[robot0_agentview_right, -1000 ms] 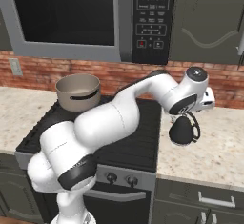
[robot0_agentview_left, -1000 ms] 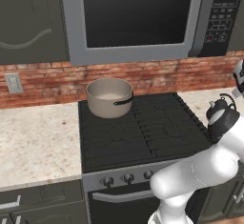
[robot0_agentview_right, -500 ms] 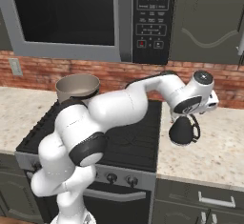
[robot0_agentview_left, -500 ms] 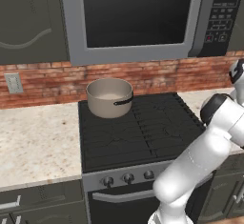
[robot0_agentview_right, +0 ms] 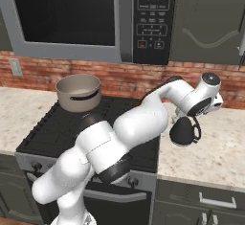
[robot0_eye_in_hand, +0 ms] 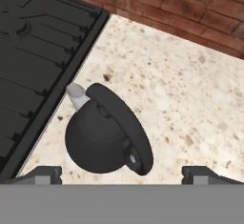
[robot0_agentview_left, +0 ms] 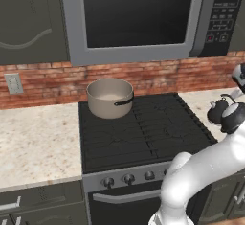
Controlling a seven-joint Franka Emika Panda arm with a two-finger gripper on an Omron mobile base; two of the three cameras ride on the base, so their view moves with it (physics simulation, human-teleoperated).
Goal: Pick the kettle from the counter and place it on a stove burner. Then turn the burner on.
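Observation:
The small dark kettle (robot0_eye_in_hand: 102, 139) stands upright on the beige speckled counter (robot0_eye_in_hand: 190, 89), its pale spout pointing at the cooktop's edge and its looped handle arching over the top. My gripper (robot0_eye_in_hand: 123, 173) hovers above it, open, the two fingertips (robot0_eye_in_hand: 45, 173) spread wider than the kettle and touching nothing. From the right base the kettle (robot0_agentview_right: 184, 130) sits just below my white wrist (robot0_agentview_right: 209, 95). It also appears at the right edge as kettle (robot0_agentview_left: 217, 111), beside the cooktop. A stove burner (robot0_agentview_left: 167, 123) lies left of it.
A wide beige-grey pot (robot0_agentview_left: 110, 97) with a black handle occupies the back left burner. Control knobs (robot0_agentview_left: 129, 177) line the stove front. A microwave (robot0_agentview_left: 139, 18) hangs overhead, and a brick wall (robot0_eye_in_hand: 190, 8) backs the counter.
The arm has swung further right and the hand has shifted over the kettle. The kettle has not moved and the jaws have stayed open.

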